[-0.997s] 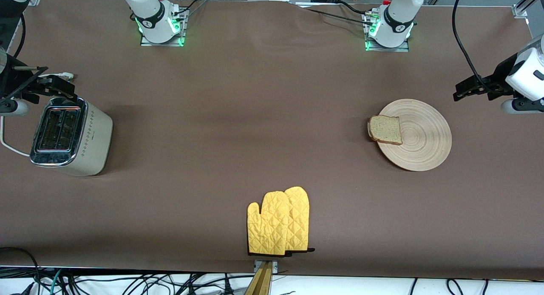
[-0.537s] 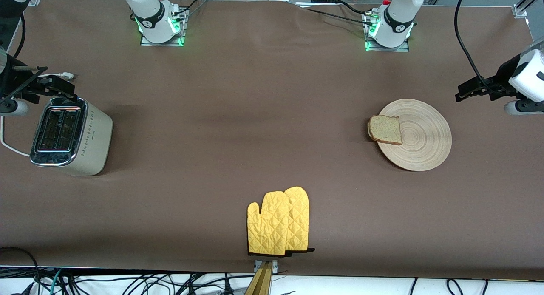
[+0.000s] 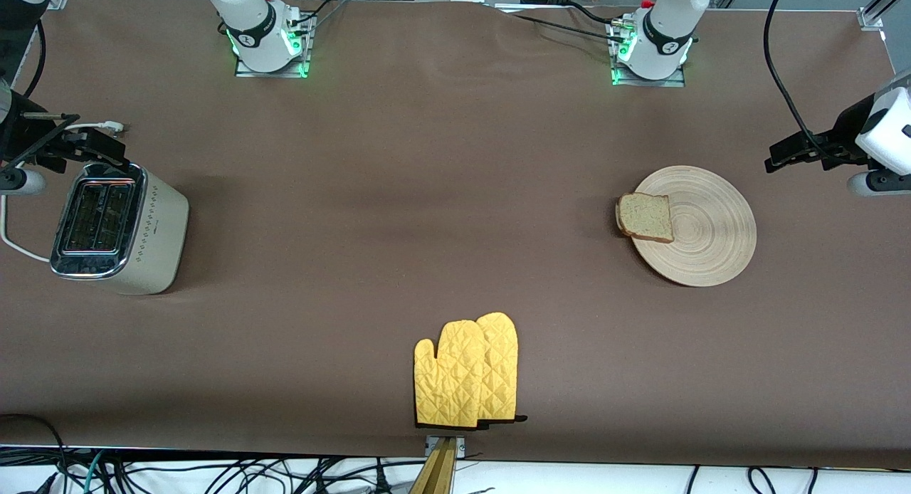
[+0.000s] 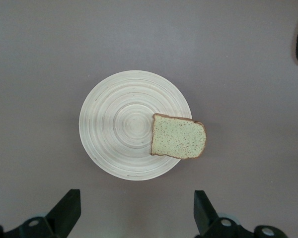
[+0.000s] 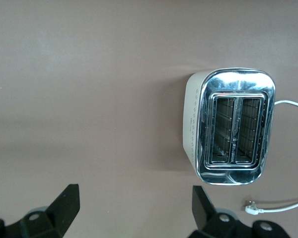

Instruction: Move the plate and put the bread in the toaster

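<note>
The pale wooden plate (image 3: 701, 227) lies toward the left arm's end of the table. The brown speckled bread (image 3: 645, 217) lies on the plate's rim, partly hanging over it toward the table's middle. In the left wrist view the plate (image 4: 119, 124) and bread (image 4: 179, 137) show below the camera. My left gripper (image 3: 801, 150) is open and empty, up in the air beside the plate at the table's end; it also shows in its wrist view (image 4: 137, 213). The cream toaster (image 3: 117, 227) stands at the right arm's end, slots empty (image 5: 236, 130). My right gripper (image 3: 85, 146) is open and empty, high by the toaster.
A pair of yellow quilted oven mitts (image 3: 466, 373) lies near the table's front edge at the middle. The toaster's white cord (image 3: 14, 246) trails off the table's end, and its plug (image 5: 252, 208) lies loose on the cloth.
My left gripper has drifted a little outward toward the table's end. The right arm, plate, bread and toaster have not moved.
</note>
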